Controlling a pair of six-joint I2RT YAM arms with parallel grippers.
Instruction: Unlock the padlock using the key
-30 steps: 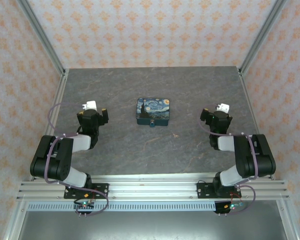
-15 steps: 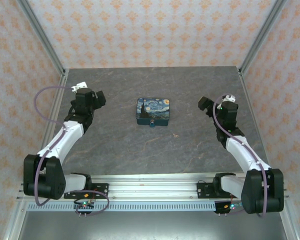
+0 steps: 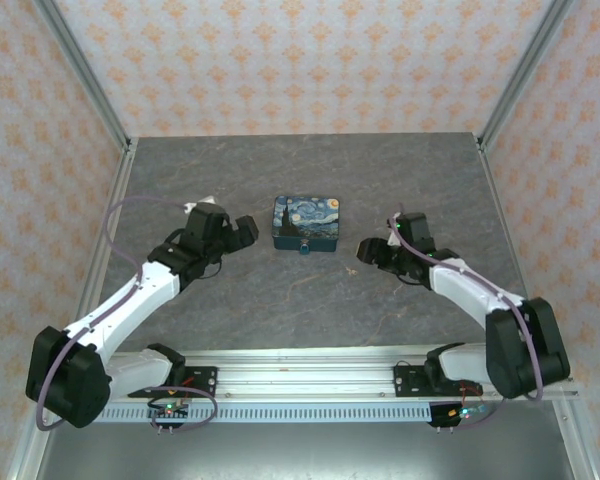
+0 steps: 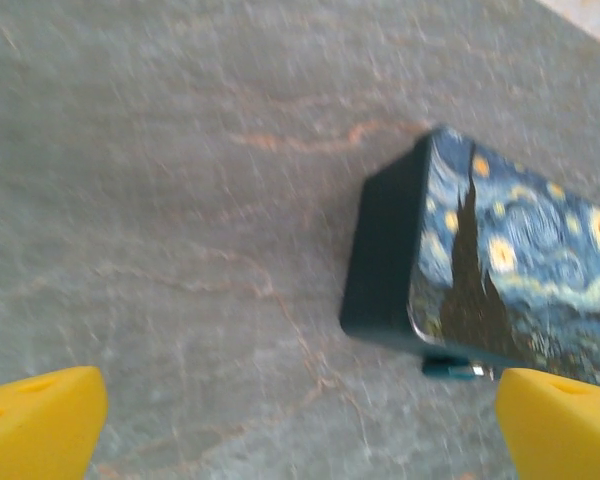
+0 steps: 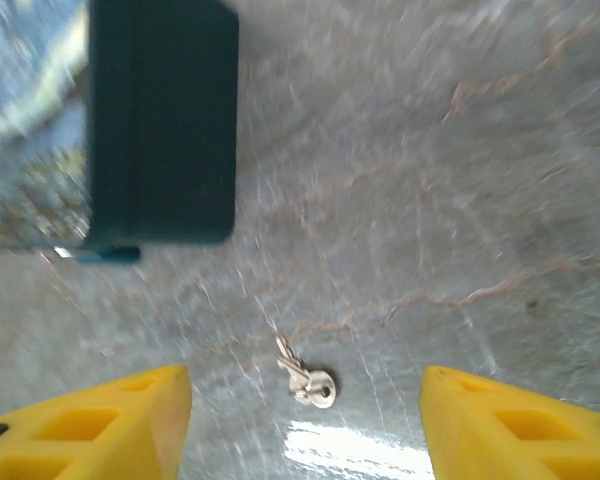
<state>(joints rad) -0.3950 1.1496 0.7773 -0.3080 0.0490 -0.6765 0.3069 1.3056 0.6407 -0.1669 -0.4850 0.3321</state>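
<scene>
The teal padlock (image 3: pixel 304 250) hangs at the front edge of the Starry Night box (image 3: pixel 306 223). In the left wrist view the padlock (image 4: pixel 455 368) sits under the box's near corner, just inside my right yellow fingertip (image 4: pixel 565 420). My left gripper (image 3: pixel 242 232) is open, left of the box, with bare table between its jaws. The small grey key (image 5: pixel 308 380) lies flat on the table between the yellow fingers (image 5: pixel 90 425) of my right gripper (image 3: pixel 368 253). That gripper is open and hangs over the key without touching it. The padlock (image 5: pixel 105 255) shows up and to the left of the key.
The box (image 5: pixel 160 120) stands in the middle of the dark stone table (image 3: pixel 280 300), between both grippers. Aluminium frame posts and patterned walls close in the table's left, right and back sides.
Both arms have swung inward toward the box. The left gripper came from the far left to beside the box. The right gripper came over the key.
</scene>
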